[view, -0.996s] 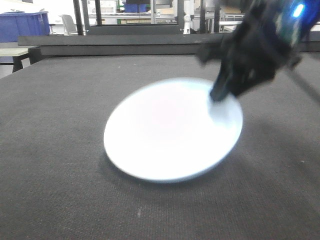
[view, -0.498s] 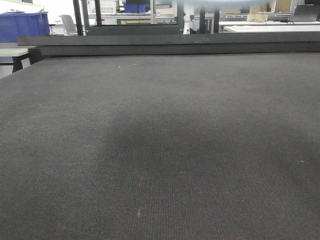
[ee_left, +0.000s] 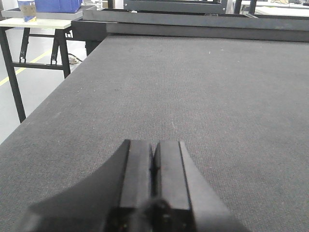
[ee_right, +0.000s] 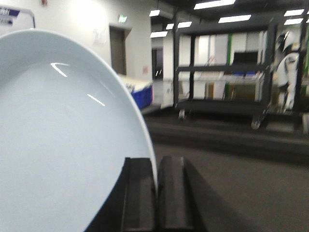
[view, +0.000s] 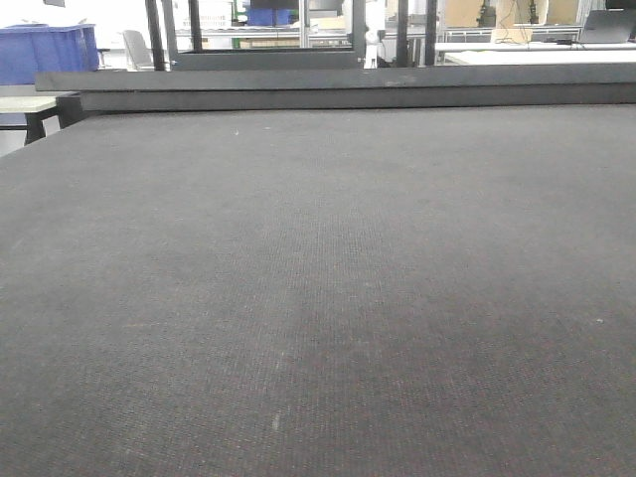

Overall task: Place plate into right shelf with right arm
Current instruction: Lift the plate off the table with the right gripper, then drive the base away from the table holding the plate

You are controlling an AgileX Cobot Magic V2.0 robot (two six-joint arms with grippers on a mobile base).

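Note:
The white plate fills the left half of the right wrist view, held on edge above the dark table. My right gripper is shut on its rim, one finger on each side of the thin edge. Neither the plate nor the right arm shows in the front view, where only the bare dark mat lies. My left gripper hovers low over the mat near its left edge, shut, with nothing between its fingers. The right shelf is out of view.
A dark wheeled rack stands across the room beyond the table. A blue bin sits behind the plate's edge. A raised black rail borders the table's far side. A side table stands off the left edge.
The plate and my right gripper, just above the mat a second ago, have risen out of the front view. The shadow left on the mat half a second ago has faded.

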